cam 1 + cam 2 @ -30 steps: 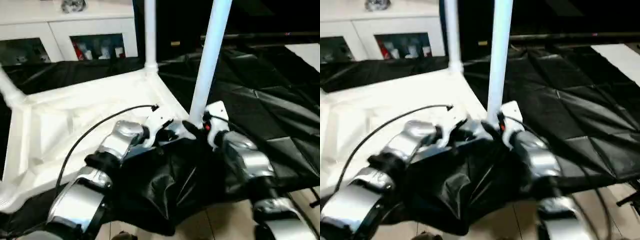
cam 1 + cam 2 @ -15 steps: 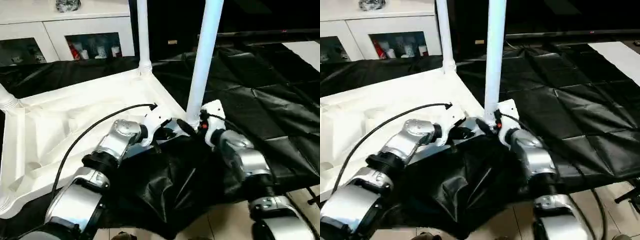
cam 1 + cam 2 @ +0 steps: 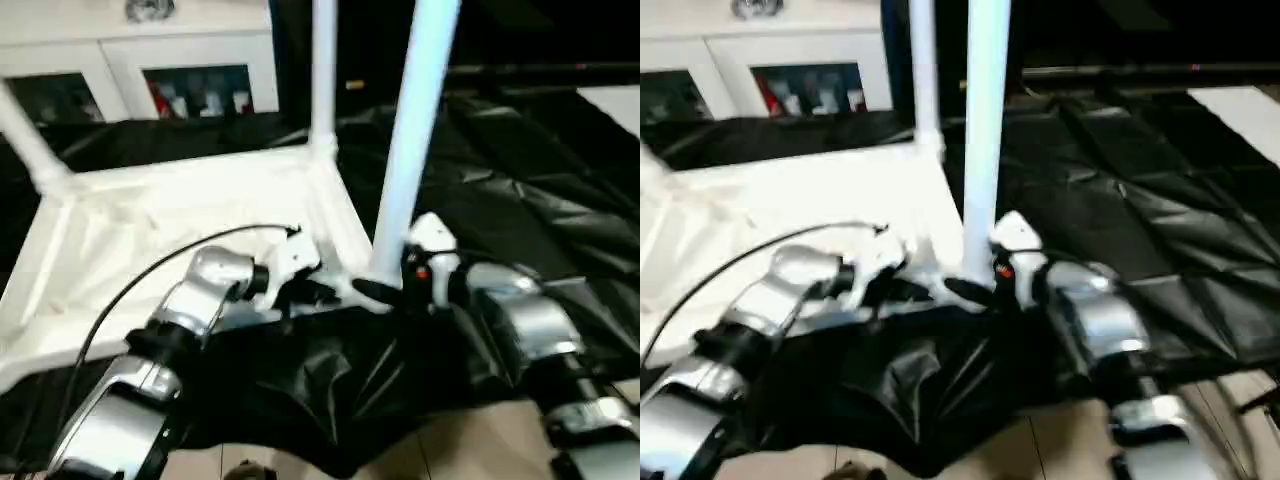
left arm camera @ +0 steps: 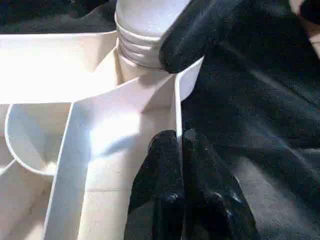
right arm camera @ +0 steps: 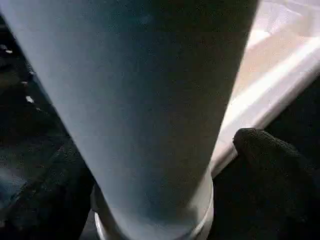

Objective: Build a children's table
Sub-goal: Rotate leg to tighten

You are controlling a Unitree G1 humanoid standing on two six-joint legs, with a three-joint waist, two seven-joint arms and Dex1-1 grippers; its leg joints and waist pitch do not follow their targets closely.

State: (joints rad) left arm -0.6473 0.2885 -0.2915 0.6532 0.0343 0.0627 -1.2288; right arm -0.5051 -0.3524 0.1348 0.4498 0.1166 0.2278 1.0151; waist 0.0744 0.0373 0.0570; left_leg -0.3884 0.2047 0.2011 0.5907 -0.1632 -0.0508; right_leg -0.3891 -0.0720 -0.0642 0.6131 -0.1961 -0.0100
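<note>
The white tabletop lies upside down on black cloth, ribbed underside up. One white leg stands in its near right corner socket, a second leg in the far right corner, and a third leg rises at the far left. My right gripper is open at the base of the near leg, one finger on each side and a gap beside the leg. My left gripper is shut on the thin rim wall of the tabletop, just beside that socket.
A black cloth covers the work surface and hangs over its near edge. Light floor shows below. A white glass-door cabinet stands behind. A black cable arcs over my left forearm.
My right gripper's fingers have spread wider around the near leg's base. The left gripper keeps its hold on the rim. The camera view has shifted a little.
</note>
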